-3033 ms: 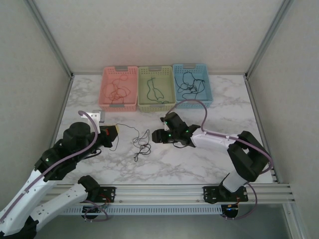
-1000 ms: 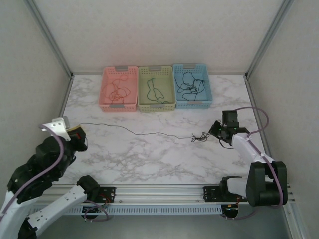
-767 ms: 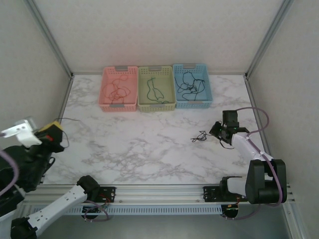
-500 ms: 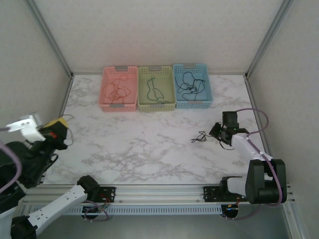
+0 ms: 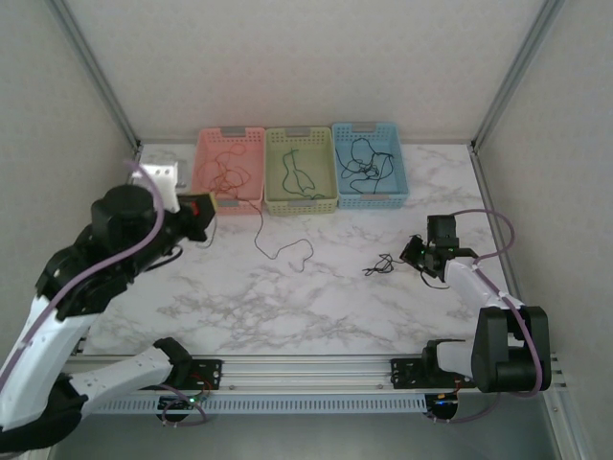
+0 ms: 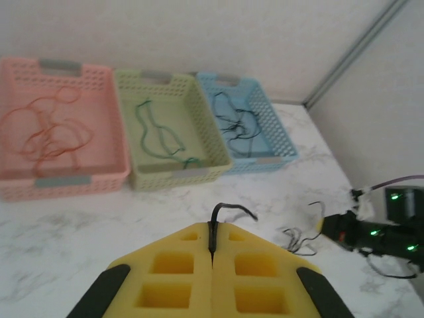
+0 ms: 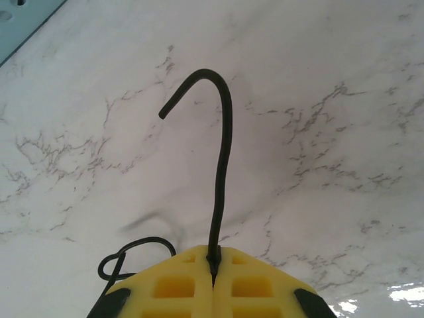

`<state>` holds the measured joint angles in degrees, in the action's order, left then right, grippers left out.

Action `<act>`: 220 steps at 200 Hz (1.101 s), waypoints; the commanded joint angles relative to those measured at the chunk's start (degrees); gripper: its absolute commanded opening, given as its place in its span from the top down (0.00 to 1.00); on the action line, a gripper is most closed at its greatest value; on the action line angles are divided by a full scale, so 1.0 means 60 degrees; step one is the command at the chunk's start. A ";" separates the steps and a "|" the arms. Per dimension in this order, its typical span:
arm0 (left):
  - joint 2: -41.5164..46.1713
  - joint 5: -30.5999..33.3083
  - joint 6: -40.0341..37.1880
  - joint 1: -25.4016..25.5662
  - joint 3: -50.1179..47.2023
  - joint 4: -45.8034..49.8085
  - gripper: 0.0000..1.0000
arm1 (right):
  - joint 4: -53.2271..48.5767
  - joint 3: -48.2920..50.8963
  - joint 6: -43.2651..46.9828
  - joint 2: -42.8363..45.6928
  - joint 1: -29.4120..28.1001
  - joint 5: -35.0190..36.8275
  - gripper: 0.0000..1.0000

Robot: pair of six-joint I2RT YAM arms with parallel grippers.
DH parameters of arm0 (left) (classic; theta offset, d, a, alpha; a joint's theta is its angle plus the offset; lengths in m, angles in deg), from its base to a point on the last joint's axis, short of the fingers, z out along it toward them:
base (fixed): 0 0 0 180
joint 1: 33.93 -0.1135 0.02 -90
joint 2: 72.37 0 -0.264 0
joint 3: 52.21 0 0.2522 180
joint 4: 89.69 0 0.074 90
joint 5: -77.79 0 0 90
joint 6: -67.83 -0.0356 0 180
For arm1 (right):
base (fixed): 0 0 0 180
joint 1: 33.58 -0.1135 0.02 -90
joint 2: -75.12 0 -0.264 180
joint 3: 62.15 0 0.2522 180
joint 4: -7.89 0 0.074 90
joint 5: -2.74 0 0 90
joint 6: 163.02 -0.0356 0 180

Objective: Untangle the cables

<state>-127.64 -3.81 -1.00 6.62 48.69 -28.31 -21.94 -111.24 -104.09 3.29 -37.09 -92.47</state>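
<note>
My left gripper (image 5: 209,213) hangs in front of the pink basket (image 5: 206,187), its yellow pads (image 6: 213,228) shut on one end of a loose black cable (image 5: 257,244). That cable trails down onto the marble to the right. At the right side, my right gripper (image 5: 415,255) sits low over the table, shut on a second black cable (image 7: 222,165) whose short end curls upward. A small black tangle (image 5: 383,265) lies just left of it. Red-orange cables (image 5: 225,172), green cables (image 5: 299,172) and black cables (image 5: 364,163) lie in the three baskets.
The pink basket, the green basket (image 5: 326,196) and the blue basket (image 5: 397,187) stand side by side at the back of the marble table (image 5: 287,307). A metal rail (image 5: 316,369) runs along the near edge. Walls close in left and right.
My left arm pulled one black cable free of the tangle toward the far left, then swung back to the pink basket with it trailing. The right gripper moved to the right with the small tangle.
</note>
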 commanded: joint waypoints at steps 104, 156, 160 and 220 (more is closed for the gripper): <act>-0.9635 -0.3450 -0.0813 -0.0129 1.0927 -0.0796 1.00 | 0.0361 0.0275 -0.0023 -0.0185 0.0066 -0.0539 1.00; -1.1410 -0.3677 -0.0460 -0.0372 1.1860 -0.3359 1.00 | 0.0435 0.0264 -0.0037 -0.0392 0.0057 -0.0776 1.00; -1.1559 -0.3627 -0.0431 -0.0397 1.1867 -0.3491 1.00 | 0.0441 0.0264 -0.0046 -0.0406 0.0058 -0.0795 1.00; -1.4131 -0.3133 0.0864 -0.1209 1.1874 -0.4413 1.00 | 0.0498 0.0234 -0.0042 -0.0667 0.0068 -0.0962 1.00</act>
<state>-206.26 -23.24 -1.33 2.23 118.67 -50.63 -18.99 -110.17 -104.11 -0.06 -37.09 -97.39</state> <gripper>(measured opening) 0.047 0.038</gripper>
